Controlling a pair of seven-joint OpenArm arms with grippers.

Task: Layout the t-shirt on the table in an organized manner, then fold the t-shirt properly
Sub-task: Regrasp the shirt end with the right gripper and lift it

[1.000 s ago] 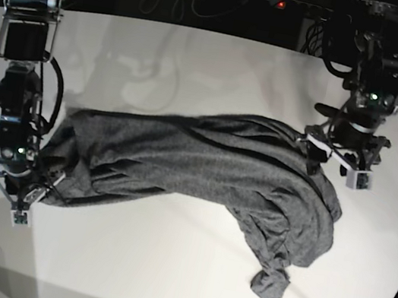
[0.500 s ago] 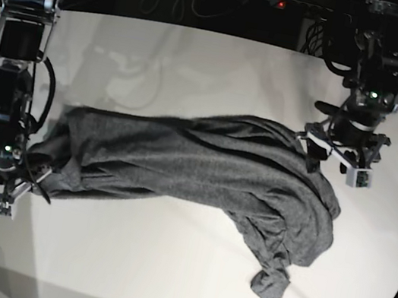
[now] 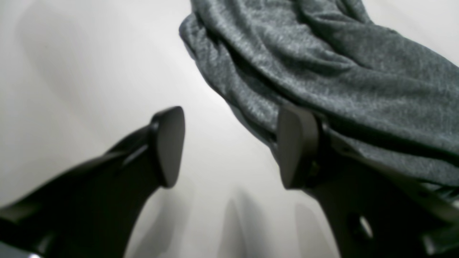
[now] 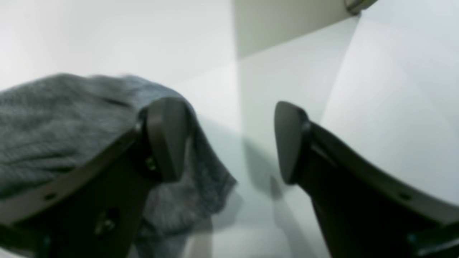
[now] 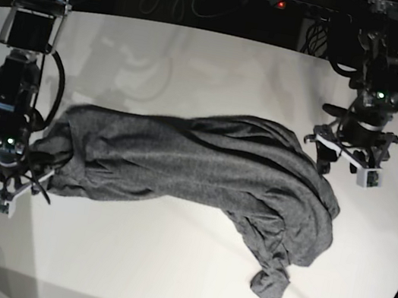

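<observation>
So the shirt point(image 5: 196, 168) is basically a long wrinkly rope across the middle of the table point(image 5: 163, 266), running from about 9 o'clock over to 3 o'clock in the base view, with a bunched tail hanging down toward 5 o'clock. No sleeves, collar or hem I can pick out, so I'd say the layout step is barely started and the folding hasn't begun at all. Right gripper point(image 4: 222, 139) sits at the 9 o'clock end with its jaws spread apart and nothing between them; one finger is right up against the cloth edge, the other over bare table. Left gripper point(image 3: 229, 147) is up at the 2 o'clock end, jaws also apart and empty, shirt bulging just past one finger. Neither one is holding anything. What's left, as I see it: grab corners, spread the thing flat with the shape readable, smooth the wrinkles, then do the actual folds. Lots to go.
</observation>
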